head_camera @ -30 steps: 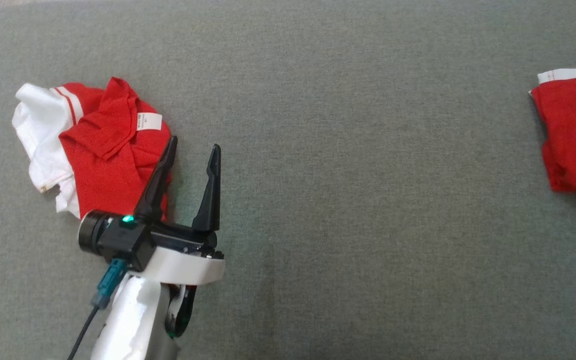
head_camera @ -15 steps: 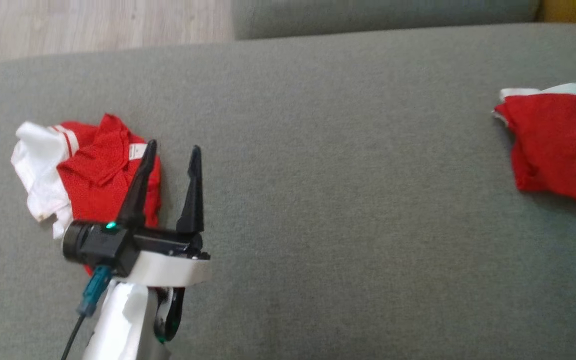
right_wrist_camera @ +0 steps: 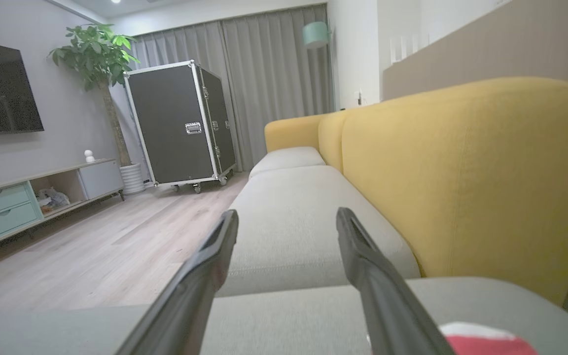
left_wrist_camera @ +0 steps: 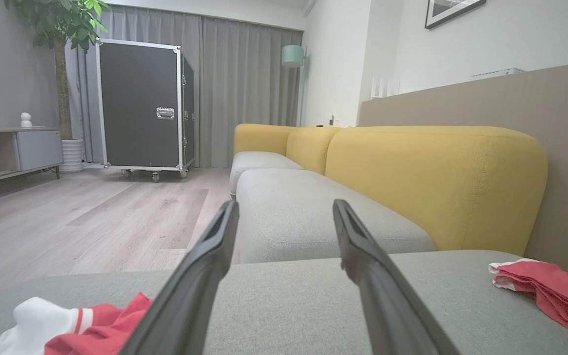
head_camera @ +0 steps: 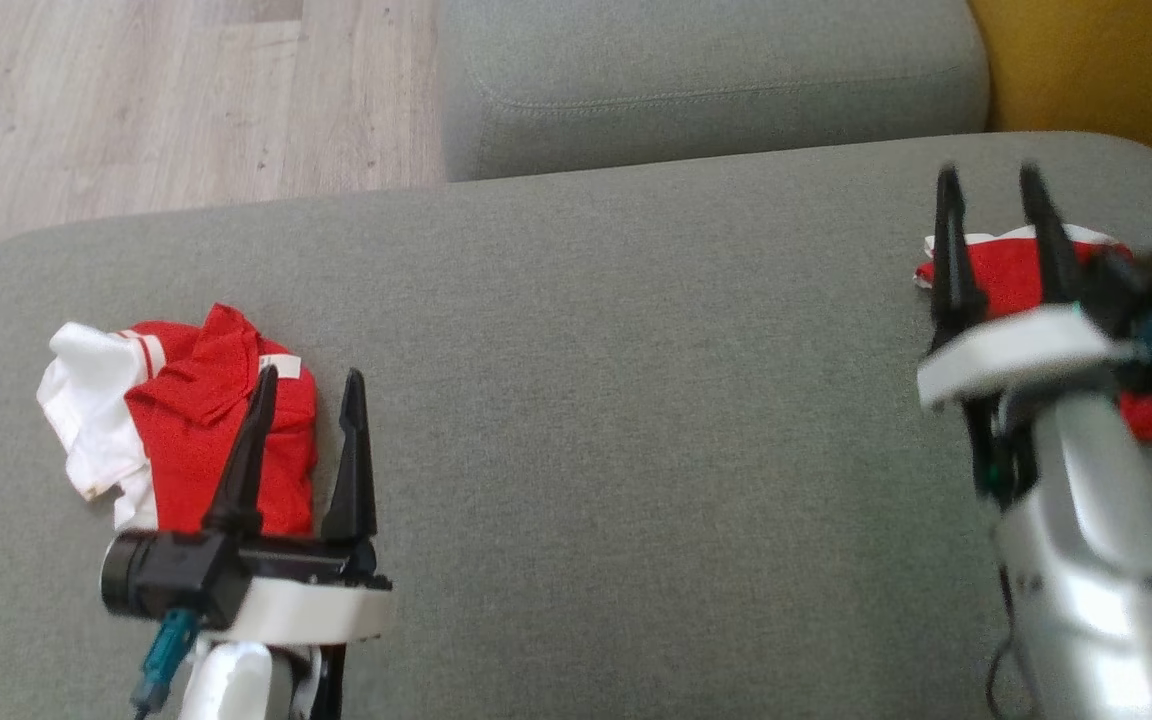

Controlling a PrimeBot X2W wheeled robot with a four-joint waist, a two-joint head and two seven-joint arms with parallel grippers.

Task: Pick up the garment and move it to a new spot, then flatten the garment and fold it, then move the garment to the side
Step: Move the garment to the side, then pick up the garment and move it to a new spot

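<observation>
A crumpled red and white garment [head_camera: 176, 430] lies at the left end of the grey sofa seat [head_camera: 636, 400]. My left gripper [head_camera: 311, 372] stands open just right of it, its left finger over the cloth's edge and nothing between the fingers. The left wrist view has that gripper [left_wrist_camera: 285, 204] open above the garment [left_wrist_camera: 82, 325]. A second, folded red garment [head_camera: 1006, 275] lies at the seat's right end. My right gripper [head_camera: 990, 172] hovers open over it, blurred. In the right wrist view the open gripper [right_wrist_camera: 287, 213] has a corner of that red cloth [right_wrist_camera: 481, 342] below it.
A further grey seat cushion [head_camera: 706, 90] adjoins the far edge. The yellow backrest [head_camera: 1096, 70] runs along the right. Wooden floor [head_camera: 136, 100] lies beyond the seat's far left edge. A black wheeled case [left_wrist_camera: 141, 103] and a potted plant [right_wrist_camera: 96, 59] stand across the room.
The head camera has tilted up, bringing the floor and far cushion into view. My right arm has come into view and now stands open over the folded red garment. The left gripper stays open.
</observation>
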